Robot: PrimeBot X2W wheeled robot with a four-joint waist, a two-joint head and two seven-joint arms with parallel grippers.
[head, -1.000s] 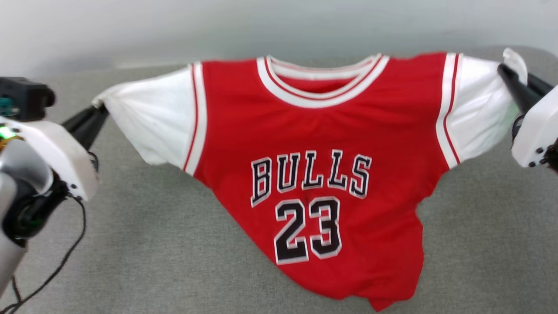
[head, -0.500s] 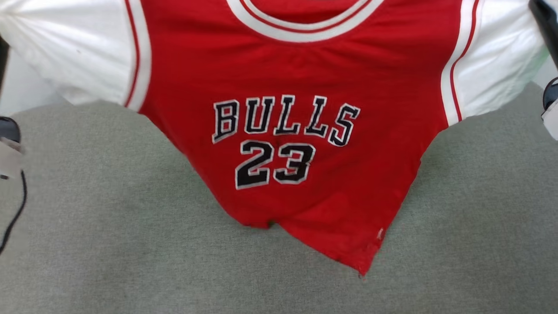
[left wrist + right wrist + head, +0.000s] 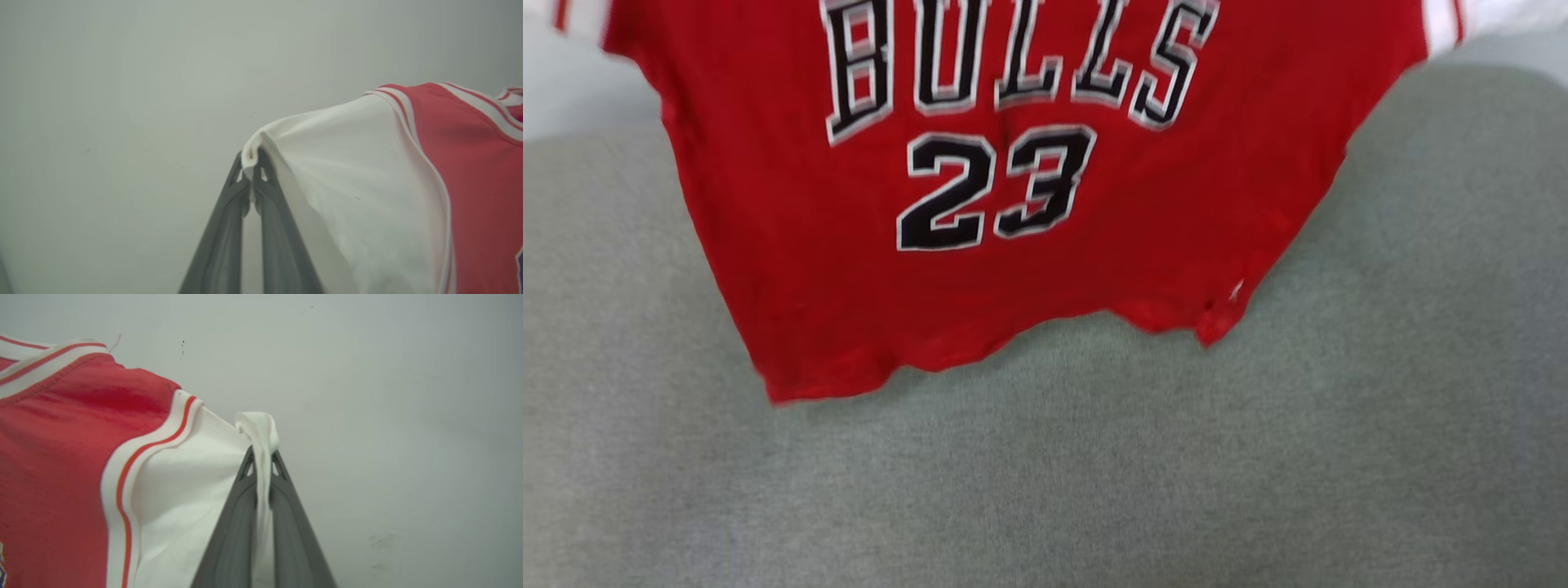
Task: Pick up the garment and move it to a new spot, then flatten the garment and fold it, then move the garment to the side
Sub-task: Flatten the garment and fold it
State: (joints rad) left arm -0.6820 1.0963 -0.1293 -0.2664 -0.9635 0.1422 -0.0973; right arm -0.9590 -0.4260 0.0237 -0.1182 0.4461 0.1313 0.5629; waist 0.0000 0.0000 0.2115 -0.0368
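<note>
Garment [image 3: 792, 286]: one, hung front-on, hem down, stretched sleeve to sleeve.
Left tool [image 3: 250, 158]: clamped tight on sleeve tip [image 3: 253, 143].
Right tool [image 3: 262, 454]: clamped tight on other sleeve [image 3: 259, 422].
Tools: two.

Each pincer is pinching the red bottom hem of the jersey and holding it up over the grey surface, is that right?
Not the hem. The left pincer and right pincer each pinch a white sleeve tip of the jersey, as both wrist views show, holding it up over the grey surface.

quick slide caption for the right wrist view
Shut right hand pinches the white sleeve of the red jersey, holding it up against a pale wall.
</note>
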